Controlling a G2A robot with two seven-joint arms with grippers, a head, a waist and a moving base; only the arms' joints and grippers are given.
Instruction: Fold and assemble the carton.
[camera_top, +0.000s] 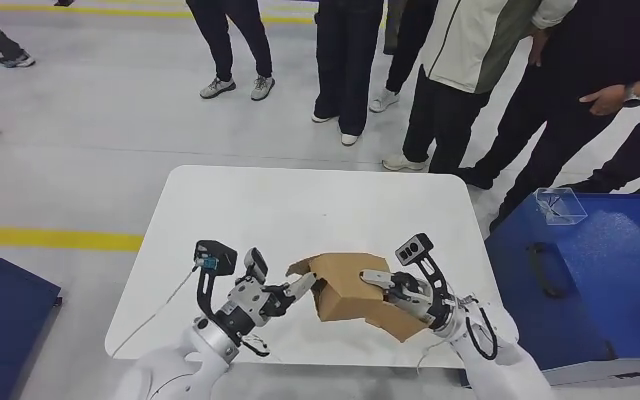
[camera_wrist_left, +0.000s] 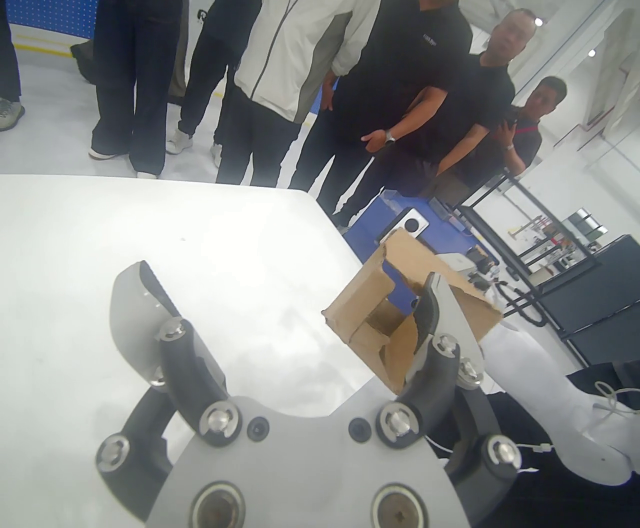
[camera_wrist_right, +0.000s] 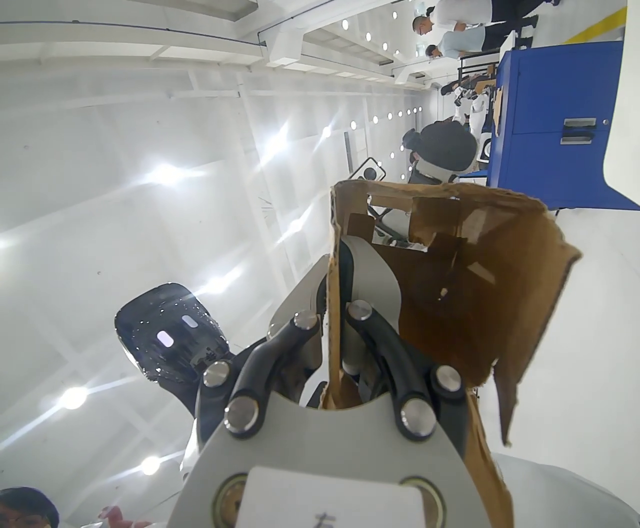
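mid-fold: my right tool (camera_top: 388, 283) clamps a wall of the carton (camera_top: 345, 288), held at the table's (camera_top: 300, 200) near edge. left tool (camera_top: 278, 277) is spread wide, touching the open end; next i'd fold that end in.

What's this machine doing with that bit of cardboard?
A two-armed robot is putting together a brown carton over a white table. Its right gripper is clamped on one carton wall, holding it. The left gripper is open, with one finger at the carton's open end, where the flaps are not yet folded shut. The carton is only partly formed.
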